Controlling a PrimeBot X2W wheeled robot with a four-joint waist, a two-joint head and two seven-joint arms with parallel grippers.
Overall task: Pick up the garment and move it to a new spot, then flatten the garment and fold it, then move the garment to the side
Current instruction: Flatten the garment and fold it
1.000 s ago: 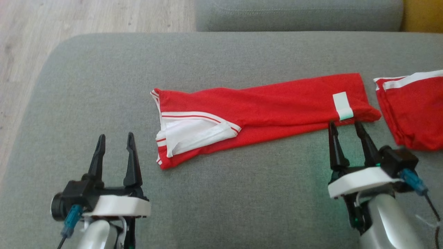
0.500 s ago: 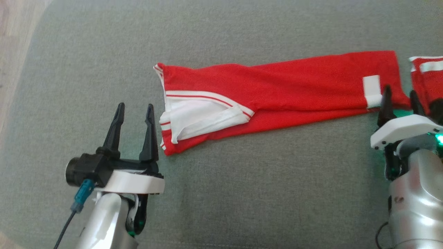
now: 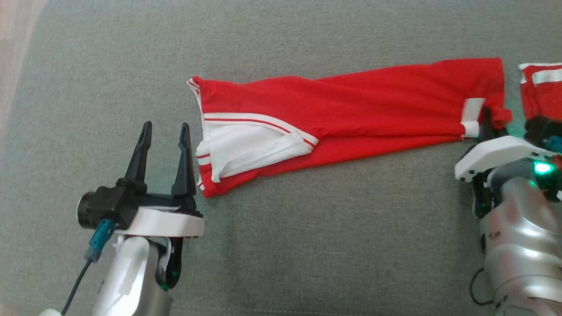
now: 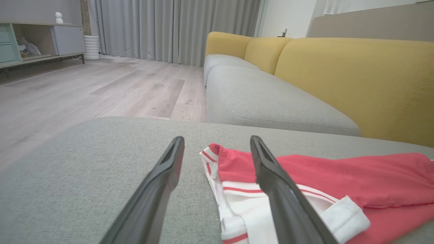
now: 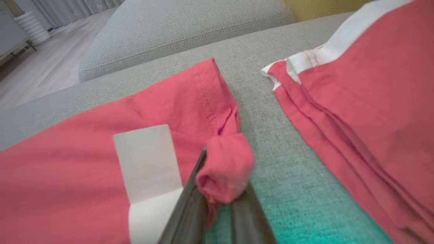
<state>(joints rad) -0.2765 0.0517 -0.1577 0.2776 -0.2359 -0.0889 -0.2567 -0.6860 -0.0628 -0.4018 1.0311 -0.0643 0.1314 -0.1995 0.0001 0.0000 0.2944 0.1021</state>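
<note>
A red garment with white trim lies stretched out flat on the grey cushion. My right gripper is shut on the bunched near corner at the garment's right end, beside a white patch. The right wrist view shows that pinched red fold between the closed fingers of the right gripper. My left gripper stands open just left of the garment's white-trimmed end, holding nothing. In the left wrist view the left gripper frames that end of the garment.
A second red garment with white bands lies just right of the right gripper, close to it. The cushion's left edge drops to wood floor. Another grey seat and a yellow sofa back lie beyond.
The head camera has tilted down and closer. My right gripper went from open at the garment's right end to shut on its corner, bunching the cloth. The left gripper stayed open.
</note>
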